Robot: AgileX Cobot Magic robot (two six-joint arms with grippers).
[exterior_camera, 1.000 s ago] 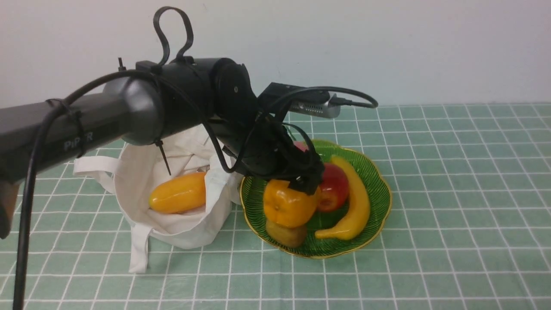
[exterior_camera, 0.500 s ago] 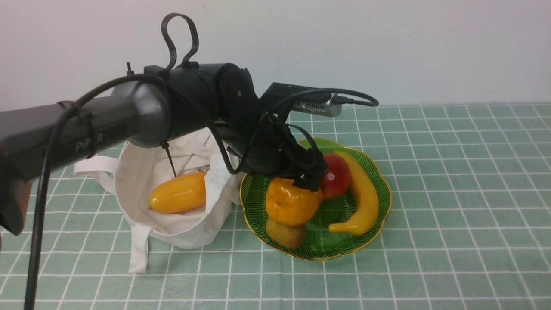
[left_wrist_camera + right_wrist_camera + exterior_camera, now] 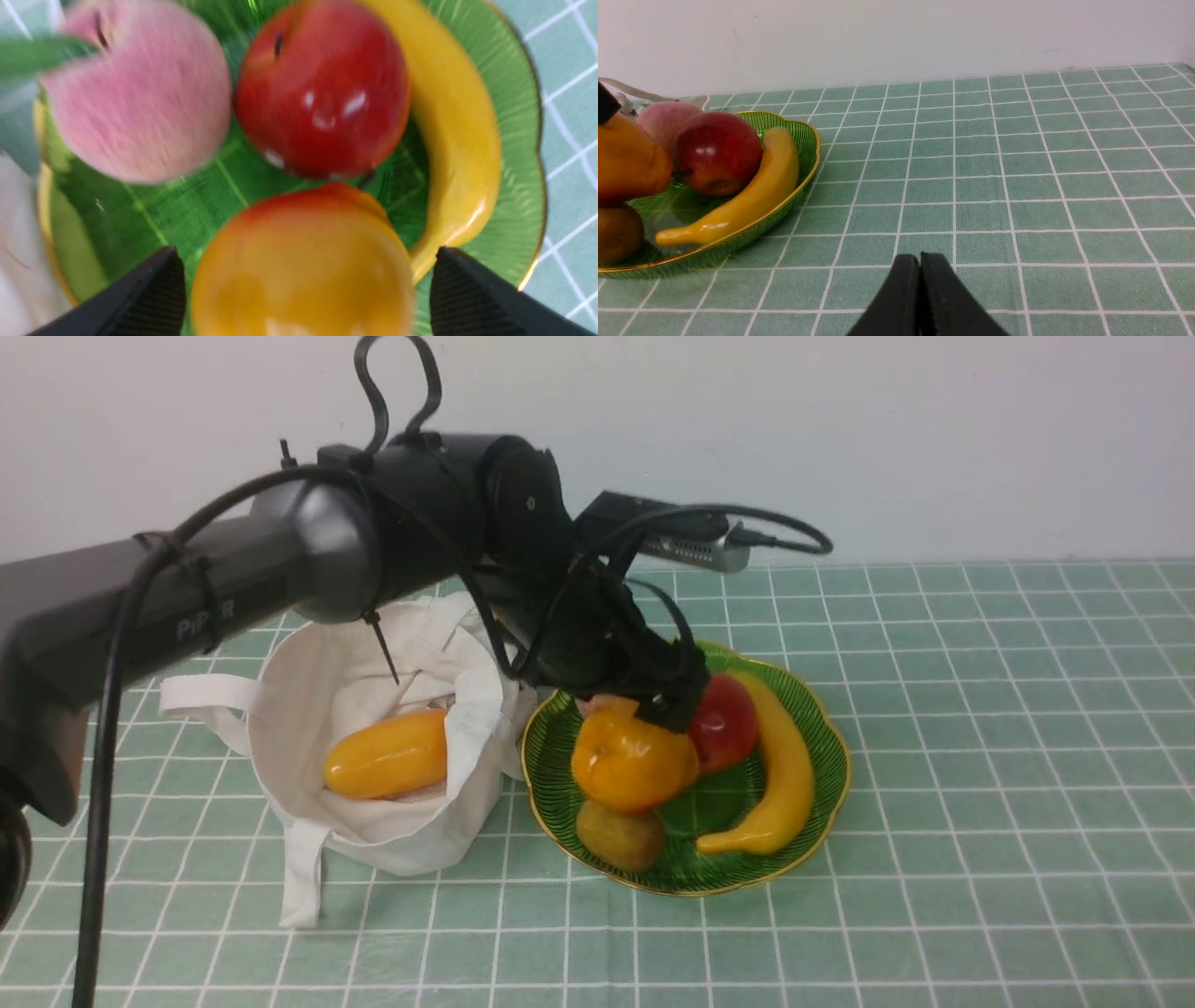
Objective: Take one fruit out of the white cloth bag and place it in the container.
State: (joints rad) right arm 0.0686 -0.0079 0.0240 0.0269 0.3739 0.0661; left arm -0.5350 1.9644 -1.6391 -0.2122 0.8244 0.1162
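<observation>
The plump orange-yellow fruit with its reddish end lies in the green gold-rimmed dish, resting on a brown kiwi. My left gripper hovers just above it and is open. In the left wrist view its fingers stand on either side of the fruit with small gaps. The white cloth bag sits left of the dish, mouth open. My right gripper is shut and empty, low over the cloth to the right of the dish.
A slimmer yellow-orange oblong fruit lies inside the bag. The dish also holds a red apple, a banana and a pink peach. A green checked tablecloth covers the table, with a white wall behind.
My left arm has risen a little above the dish. The orange-yellow fruit still rests on the kiwi. The banana and apple shifted slightly in the dish.
</observation>
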